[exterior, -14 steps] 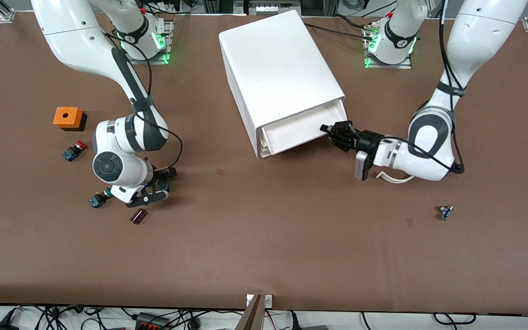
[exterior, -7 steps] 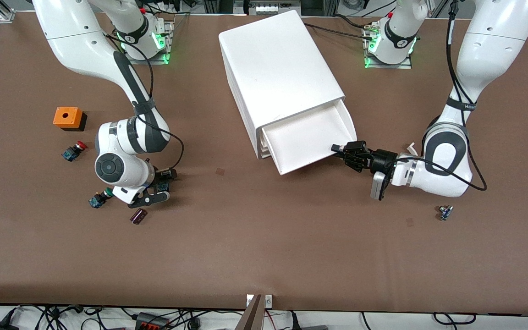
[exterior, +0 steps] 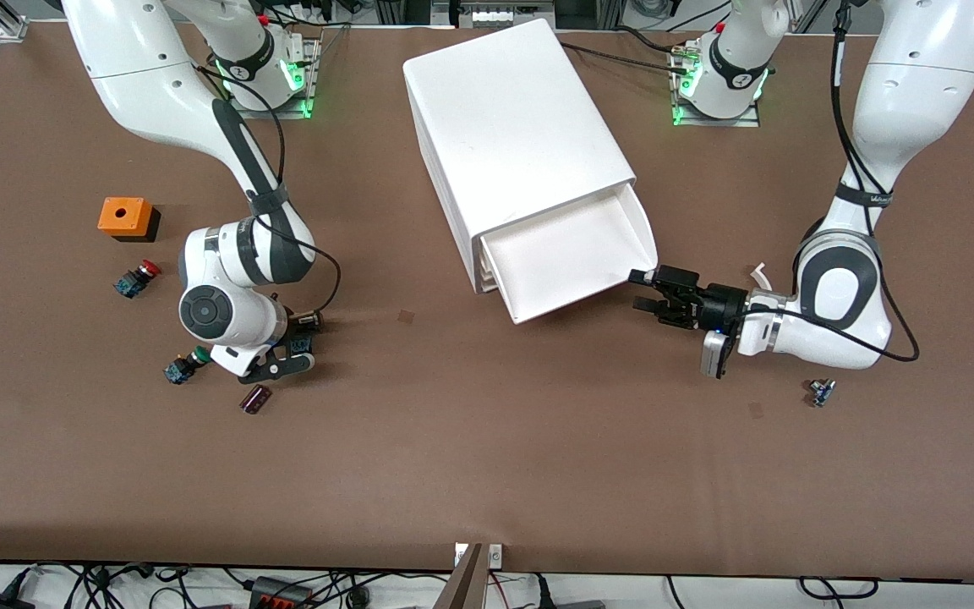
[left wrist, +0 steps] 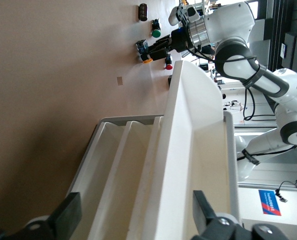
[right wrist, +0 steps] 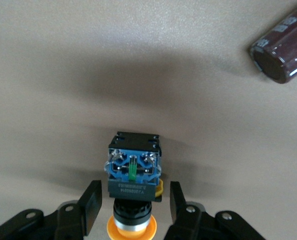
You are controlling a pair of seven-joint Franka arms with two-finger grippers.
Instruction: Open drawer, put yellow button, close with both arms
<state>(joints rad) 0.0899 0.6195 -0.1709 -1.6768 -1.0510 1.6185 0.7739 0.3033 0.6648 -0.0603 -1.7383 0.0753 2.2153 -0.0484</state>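
The top drawer [exterior: 576, 249] stands pulled out of the white cabinet [exterior: 512, 127], and nothing lies in it. My left gripper [exterior: 641, 289] hovers open just off the drawer's outer corner, touching nothing; in the left wrist view the drawer's front wall [left wrist: 198, 140] runs between its spread fingers [left wrist: 71, 220]. At the right arm's end of the table the yellow button [right wrist: 133, 175] lies on its side. My right gripper [right wrist: 135, 190] is low over it, open, one finger on each side with a small gap. From the front only the button's blue body [exterior: 302, 345] shows under the gripper [exterior: 296, 342].
A dark cylinder [exterior: 255, 398] and a green-capped button [exterior: 178, 369] lie close to the right gripper. A red-capped button [exterior: 136, 277] and an orange box [exterior: 125, 217] sit farther toward the table's end. A small part [exterior: 821, 392] lies near the left arm's wrist.
The left gripper drew the drawer out, let go of it and backed off toward the front camera. The right gripper's fingers have narrowed round the yellow button.
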